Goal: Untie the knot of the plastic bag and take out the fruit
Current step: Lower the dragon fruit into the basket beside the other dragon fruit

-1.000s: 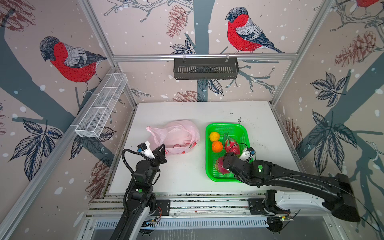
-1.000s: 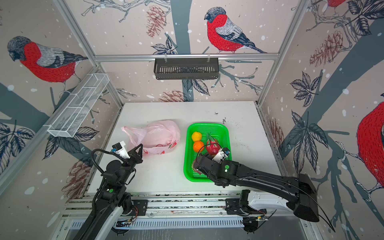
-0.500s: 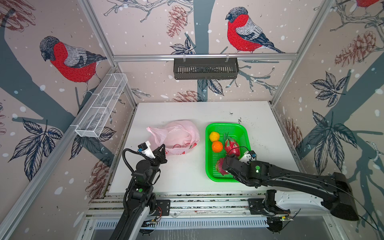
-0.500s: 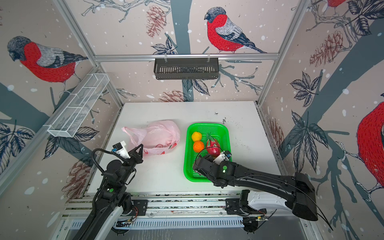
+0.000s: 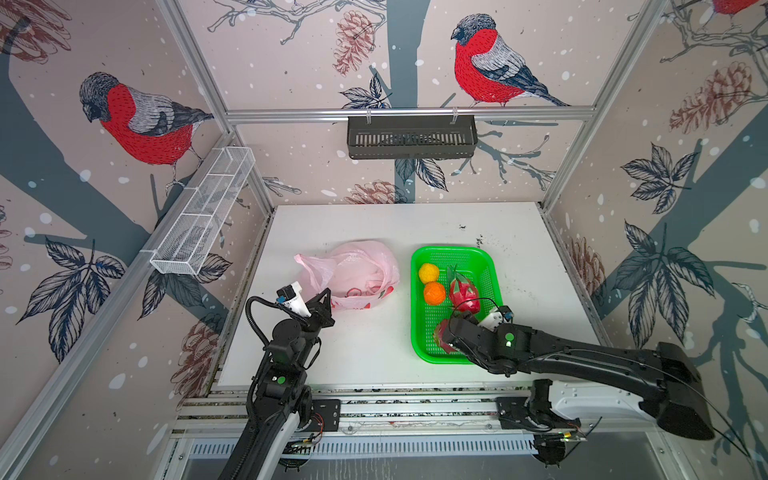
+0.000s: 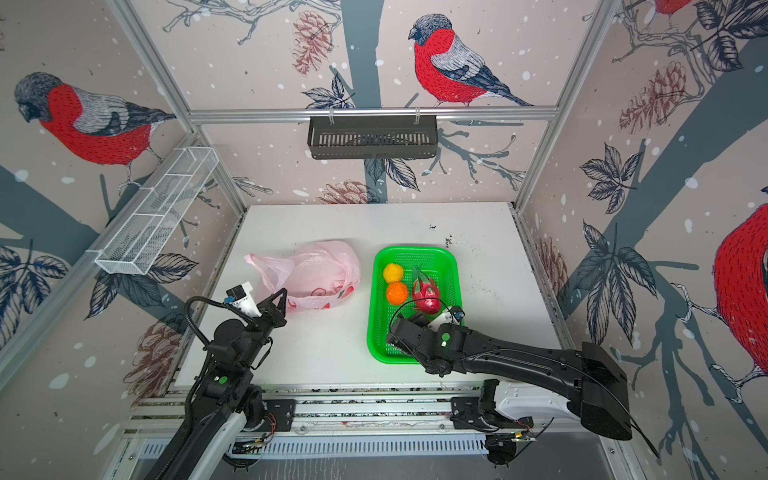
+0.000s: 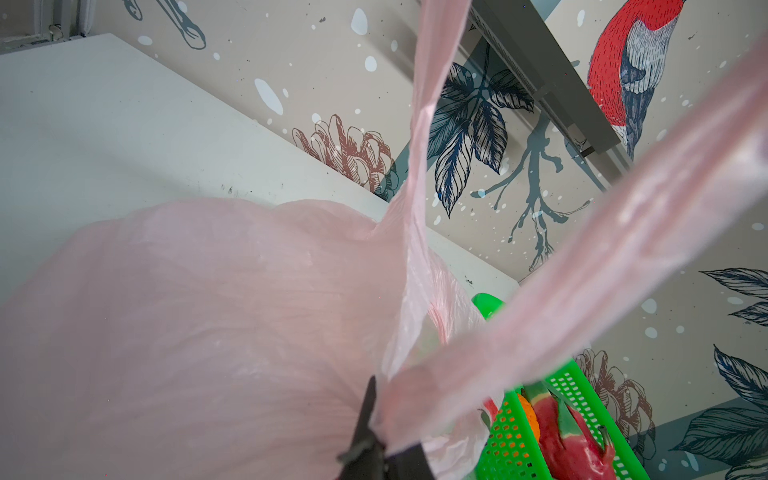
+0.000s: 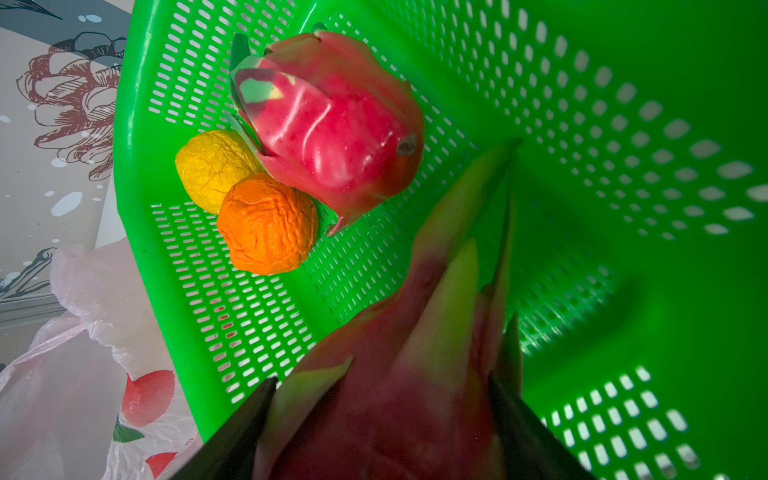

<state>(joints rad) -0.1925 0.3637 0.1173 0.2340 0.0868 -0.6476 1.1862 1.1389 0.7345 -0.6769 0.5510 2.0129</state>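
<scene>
At the near end of the green basket [image 5: 414, 320], the right gripper [image 8: 382, 388] clamps a dragon fruit [image 8: 436, 311] between its fingers. Farther inside lie a second dragon fruit [image 5: 464, 293], an orange ball [image 5: 434, 293] and a yellow ball [image 5: 428, 273]. Left of the basket, the left gripper [image 5: 325, 297] is pinched tight on the handle strip [image 7: 582, 266] of the pink plastic bag [image 5: 357, 270].

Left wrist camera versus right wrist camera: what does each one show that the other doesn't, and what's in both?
Left wrist only: the left gripper pinching the stretched bag handle. Right wrist only: the right gripper gripping a second dragon fruit, plus the yellow ball. Both: the pink bag, green basket, orange ball and a lying dragon fruit.
</scene>
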